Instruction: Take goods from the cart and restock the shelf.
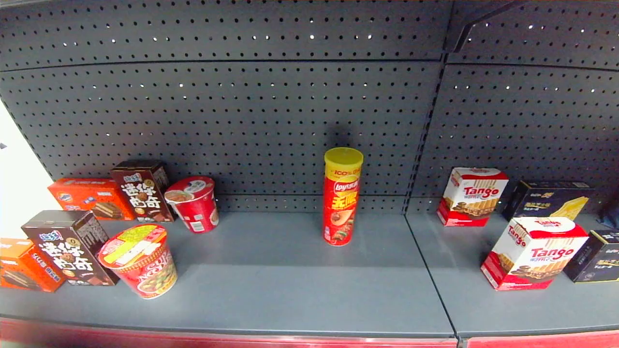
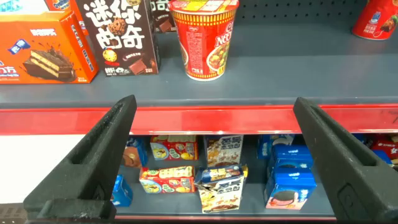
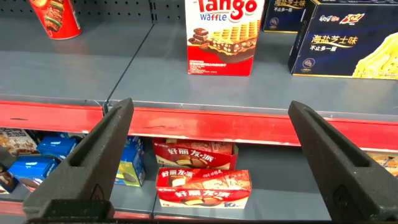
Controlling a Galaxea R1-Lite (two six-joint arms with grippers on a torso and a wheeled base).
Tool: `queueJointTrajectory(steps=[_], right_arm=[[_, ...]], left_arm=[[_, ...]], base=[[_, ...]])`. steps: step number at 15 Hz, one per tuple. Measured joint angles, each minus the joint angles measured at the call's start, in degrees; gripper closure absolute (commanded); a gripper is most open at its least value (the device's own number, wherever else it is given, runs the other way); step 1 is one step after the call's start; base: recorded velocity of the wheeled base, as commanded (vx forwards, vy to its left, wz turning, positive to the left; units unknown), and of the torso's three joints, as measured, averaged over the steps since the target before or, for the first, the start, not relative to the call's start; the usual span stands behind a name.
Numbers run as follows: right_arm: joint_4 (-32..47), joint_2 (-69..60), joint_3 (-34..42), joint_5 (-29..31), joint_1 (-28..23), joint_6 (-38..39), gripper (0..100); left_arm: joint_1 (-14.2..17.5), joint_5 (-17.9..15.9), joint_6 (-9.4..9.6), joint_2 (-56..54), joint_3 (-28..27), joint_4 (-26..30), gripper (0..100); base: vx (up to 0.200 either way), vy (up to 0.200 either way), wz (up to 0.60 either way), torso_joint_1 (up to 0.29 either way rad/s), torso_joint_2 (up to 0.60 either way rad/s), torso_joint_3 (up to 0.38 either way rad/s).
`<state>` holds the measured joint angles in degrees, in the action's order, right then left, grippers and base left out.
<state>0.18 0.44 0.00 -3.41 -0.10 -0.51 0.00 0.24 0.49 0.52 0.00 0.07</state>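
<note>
Both pincers, left (image 2: 214,104) and right (image 3: 211,104), hang spread and empty before the shelf (image 1: 290,290). The chip can (image 1: 342,198) stands upright mid-shelf, well apart from the cup noodles (image 1: 140,261). Advised: grip cart goods squarely and seat each upright between them.

Before me, a red chip can (image 1: 342,195) with a yellow lid stands upright mid-frame on the grey shelf (image 1: 290,285).

Matt grey metal shelf (image 1: 300,285), glossy cardboard boxes (image 1: 532,253).
</note>
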Motion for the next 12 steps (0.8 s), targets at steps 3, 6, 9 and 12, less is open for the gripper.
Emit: queueJointTrajectory(steps=[3,6,9,12], right_arm=[[0.00,0.00,0.00,0.00,0.00,0.00,0],[-0.02,0.00,0.00,0.02,0.02,0.00,0],[0.00,0.00,0.00,0.00,-0.01,0.00,0],[0.00,0.00,0.00,0.00,0.00,0.00,0]], left_arm=[[0.00,0.02,-0.05,0.00,0.00,0.02,0],[0.02,0.05,-0.13,0.00,0.00,0.00,0],[0.00,0.09,-0.16,0.00,0.00,-0.05,0],[0.00,0.09,-0.16,0.00,0.00,0.02,0]], base=[[0.000,0.000,0.20,0.001,0.00,0.002],[0.000,0.000,0.60,-0.001,0.00,0.005],[0.000,0.000,0.60,0.007,0.01,-0.001],[0.000,0.000,0.60,0.004,0.00,0.004]])
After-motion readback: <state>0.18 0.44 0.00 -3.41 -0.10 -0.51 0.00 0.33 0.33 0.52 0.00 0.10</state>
